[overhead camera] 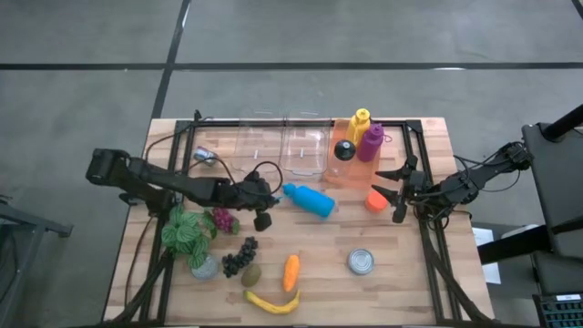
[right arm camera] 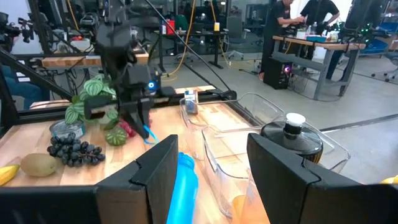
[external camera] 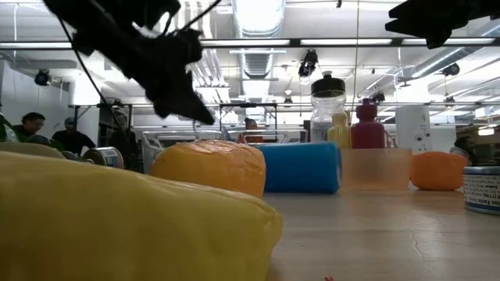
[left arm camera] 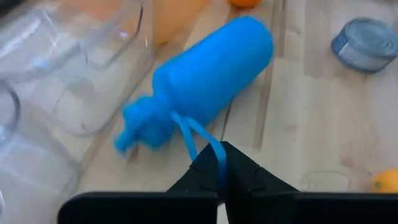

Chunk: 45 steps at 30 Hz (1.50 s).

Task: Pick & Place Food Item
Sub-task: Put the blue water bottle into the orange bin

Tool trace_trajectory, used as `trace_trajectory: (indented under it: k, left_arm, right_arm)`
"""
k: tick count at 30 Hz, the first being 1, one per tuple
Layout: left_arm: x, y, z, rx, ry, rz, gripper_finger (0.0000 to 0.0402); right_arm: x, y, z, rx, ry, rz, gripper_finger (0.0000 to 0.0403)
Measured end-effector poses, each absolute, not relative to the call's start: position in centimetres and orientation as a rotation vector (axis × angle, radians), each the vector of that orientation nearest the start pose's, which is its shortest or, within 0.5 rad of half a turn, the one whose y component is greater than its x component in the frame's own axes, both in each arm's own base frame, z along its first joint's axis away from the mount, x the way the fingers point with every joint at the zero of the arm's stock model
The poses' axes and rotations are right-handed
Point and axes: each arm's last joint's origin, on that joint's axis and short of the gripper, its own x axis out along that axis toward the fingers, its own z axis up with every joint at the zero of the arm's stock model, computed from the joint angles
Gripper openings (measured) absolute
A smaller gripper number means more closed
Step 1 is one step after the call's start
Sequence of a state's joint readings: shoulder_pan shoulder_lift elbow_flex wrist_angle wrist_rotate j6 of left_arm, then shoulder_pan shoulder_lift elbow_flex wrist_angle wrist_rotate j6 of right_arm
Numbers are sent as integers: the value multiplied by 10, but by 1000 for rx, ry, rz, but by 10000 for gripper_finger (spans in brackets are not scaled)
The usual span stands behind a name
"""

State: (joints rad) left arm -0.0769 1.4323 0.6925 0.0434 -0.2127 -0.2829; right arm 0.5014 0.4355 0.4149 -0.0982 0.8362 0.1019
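A blue bottle (overhead camera: 310, 200) lies on its side in the middle of the wooden table (overhead camera: 410, 282); a thin blue strap (left arm camera: 186, 130) runs from its cap end. My left gripper (overhead camera: 262, 219) hovers just to the left of the cap end, above the table, and is shut on that strap. My right gripper (overhead camera: 393, 193) waits open at the table's right side, beside an orange object (overhead camera: 375, 200), with nothing between its fingers. Food lies near the front edge: dark grapes (overhead camera: 239, 257), a kiwi (overhead camera: 251, 273), a carrot (overhead camera: 291, 271) and a banana (overhead camera: 273, 302). My left gripper pinches the strap's free end (left arm camera: 219, 163) between its two fingertips. The fingers slant down toward the bottle. The strap runs fairly straight from the fingers to the bottle's cap end (left arm camera: 140, 127). The bottle's body (external camera: 301, 168) rests on the table.
Clear glass containers (overhead camera: 273, 146) stand at the back. To their right an orange tub (overhead camera: 346, 169) holds bottles. A potted plant (overhead camera: 187, 232) and a red fruit (overhead camera: 223, 220) sit below my left arm. A tin can (overhead camera: 362, 262) stands front right. People move in the room behind.
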Motion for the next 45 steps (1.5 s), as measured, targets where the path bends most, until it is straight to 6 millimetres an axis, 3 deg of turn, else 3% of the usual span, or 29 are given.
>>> trace_trajectory:
  k: [26, 45]
  left_arm:
    - [304, -16, 298, -34, 710, 245, 3]
    - [307, -12, 360, 195, 597, 255, 3]
  right_arm:
    - [110, 36, 260, 28, 76, -338, 190]
    - [110, 36, 260, 28, 76, -338, 190]
